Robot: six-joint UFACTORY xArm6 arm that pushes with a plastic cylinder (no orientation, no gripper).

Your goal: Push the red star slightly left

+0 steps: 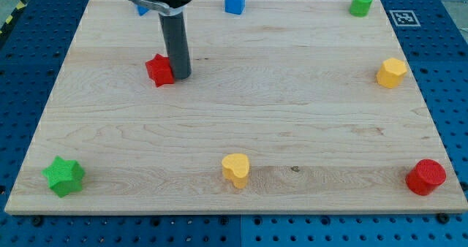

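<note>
The red star (159, 70) lies on the wooden board (292, 101) at the view's upper left. My tip (180, 76) stands right against the star's right side, touching it or nearly so. The dark rod rises from there toward the view's top edge.
A blue cube (235, 0) sits at the top middle and another blue block (142, 9) is partly hidden behind the arm. A green cylinder (360, 4) is at top right, a yellow hexagon (391, 72) at right, a red cylinder (425, 177) at bottom right, a yellow heart (235, 168) at bottom middle, a green star (63, 176) at bottom left.
</note>
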